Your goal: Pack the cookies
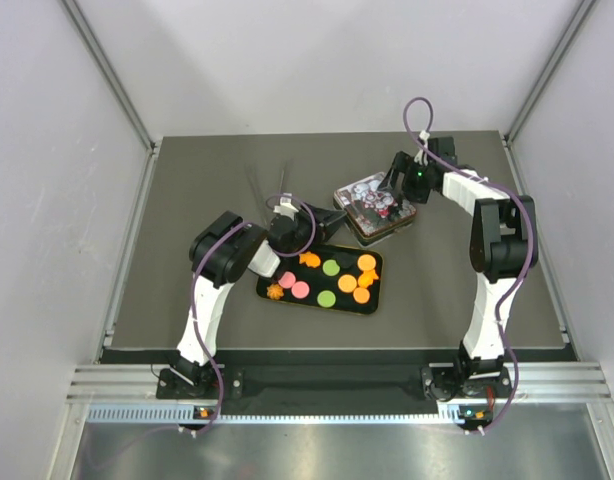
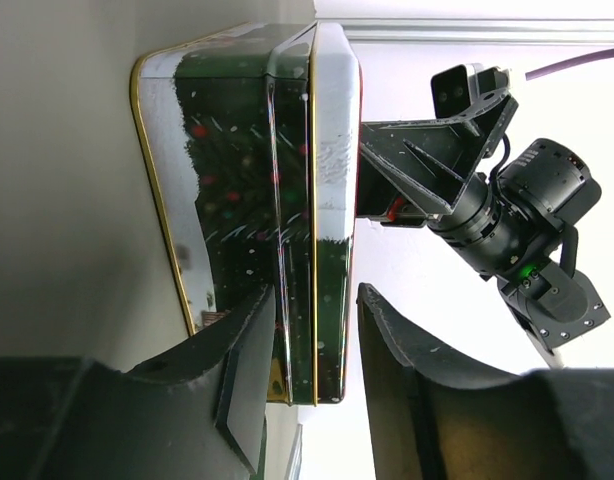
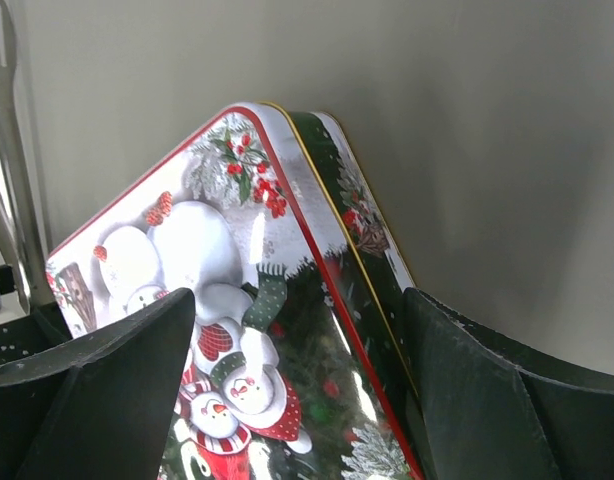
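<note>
Overhead, two black-and-white robot arms reach across a dark grey counter (image 1: 187, 180) toward a rectangular Christmas tin (image 1: 375, 205). The tin's lid (image 3: 217, 290) shows snowmen and holly, edged in red. The left claw (image 2: 315, 300) meets the tin at its near corner. In the left wrist view its two fingers (image 2: 242, 350) stand open, one on each side of the tin's edge. One finger lies close against the green, gold-rimmed wall and the other is parted from the lid side by a thin gap. The right claw (image 3: 299, 298) is at the tin's opposite end, directly across from the left claw. Its fingers are spread wide with the lid's corner rising between them. In the right wrist view they stand in front of the tin, open and not closed on it. In that view the red-rimmed lid and the gold-rimmed body beneath it are seen as two separate edges, slightly offset. The cookies (image 1: 332, 268) lie on a flat black tray (image 1: 314, 278), just beside the left claw on the side toward the arm bases, and well apart from the right claw. They are small flat pieces in orange, pink and green, most round and a couple of the orange ones star-shaped, spread singly over the tray.
</note>
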